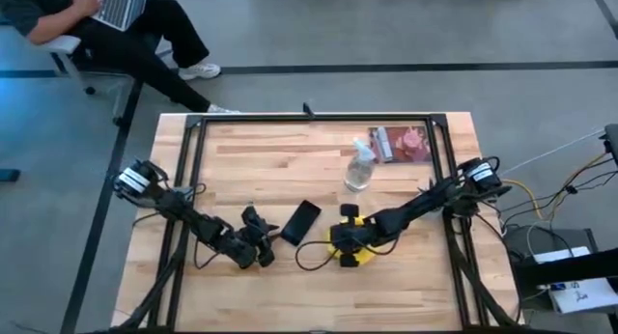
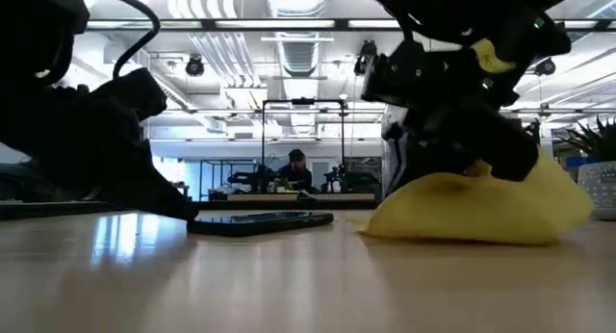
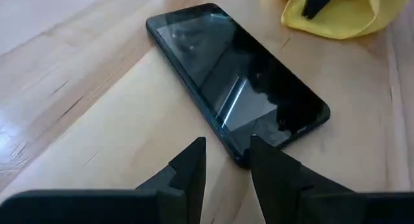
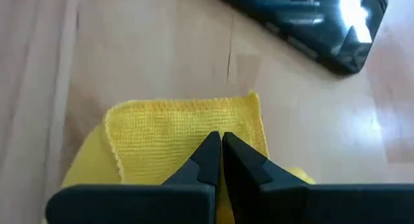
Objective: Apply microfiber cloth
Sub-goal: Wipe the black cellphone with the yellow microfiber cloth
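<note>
The yellow microfiber cloth lies in a heap on the table, near the front and a little right of the middle. My right gripper reaches in from the right and is shut on it. A black phone lies flat, screen up, just left of the cloth. My left gripper sits low at the phone's near corner with its fingers a little apart. One fingertip overlaps that corner. My right gripper pinches a raised fold of the cloth between its two shut fingers, slanting down from the table's right. A tuft of yellow sticks up past the fingers. The cloth's bulk rests slack on the table. My left gripper: I cannot tell whether its fingertip touches the phone's corner.
A clear spray bottle stands behind the cloth, with a flat printed packet beyond it at the far right. A dark cable on my right arm loops above the table between the grippers. A seated person is beyond the far left corner.
</note>
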`<action>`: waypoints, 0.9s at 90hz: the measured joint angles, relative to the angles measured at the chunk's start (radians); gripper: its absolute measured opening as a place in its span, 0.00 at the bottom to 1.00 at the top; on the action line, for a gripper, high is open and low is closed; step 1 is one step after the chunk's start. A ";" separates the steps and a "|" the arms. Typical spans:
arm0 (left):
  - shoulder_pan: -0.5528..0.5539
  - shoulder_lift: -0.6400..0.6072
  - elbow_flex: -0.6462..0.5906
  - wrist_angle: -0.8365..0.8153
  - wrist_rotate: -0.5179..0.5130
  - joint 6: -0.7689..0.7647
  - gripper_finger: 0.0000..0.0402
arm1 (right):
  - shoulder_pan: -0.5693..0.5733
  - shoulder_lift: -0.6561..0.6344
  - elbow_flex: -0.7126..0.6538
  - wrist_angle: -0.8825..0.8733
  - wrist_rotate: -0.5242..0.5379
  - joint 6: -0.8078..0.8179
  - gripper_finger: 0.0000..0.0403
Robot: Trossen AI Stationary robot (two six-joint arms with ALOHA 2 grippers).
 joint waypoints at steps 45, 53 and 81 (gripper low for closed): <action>0.000 -0.084 -0.005 -0.030 -0.007 0.048 0.24 | 0.052 -0.101 0.000 -0.102 -0.001 0.066 0.00; 0.001 -0.055 -0.005 -0.024 -0.028 0.034 0.24 | 0.063 -0.130 -0.001 -0.182 0.032 0.073 0.00; 0.000 0.037 0.012 0.030 -0.033 -0.014 0.24 | 0.070 -0.094 -0.034 -0.166 -0.025 0.108 0.01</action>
